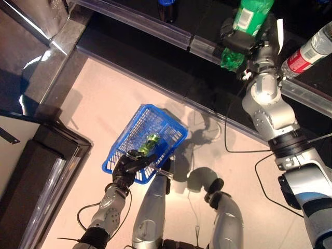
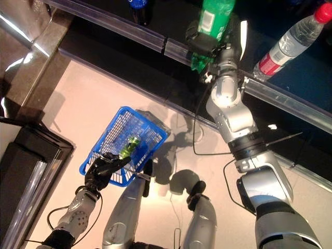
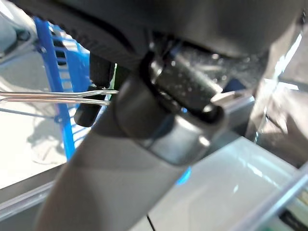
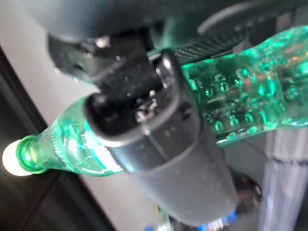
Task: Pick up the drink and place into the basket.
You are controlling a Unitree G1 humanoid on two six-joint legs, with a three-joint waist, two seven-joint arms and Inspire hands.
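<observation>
A green plastic bottle (image 1: 252,15) is at the dark shelf past the clear front rail. My right hand (image 1: 237,40) is shut around its lower body; the right wrist view shows the fingers (image 4: 159,139) wrapped over the green bottle (image 4: 240,96). My left hand (image 1: 127,168) is shut on the thin wire handles (image 3: 57,95) of the blue basket (image 1: 132,129), which hangs off the floor at lower left. A green drink (image 1: 151,142) lies inside the basket.
A clear bottle with a red label (image 1: 311,52) stands on the shelf right of my right hand. A dark bottle with a blue label (image 1: 167,8) stands further left. The clear shelf rail (image 1: 155,28) runs across. A dark cabinet (image 1: 41,181) stands at left.
</observation>
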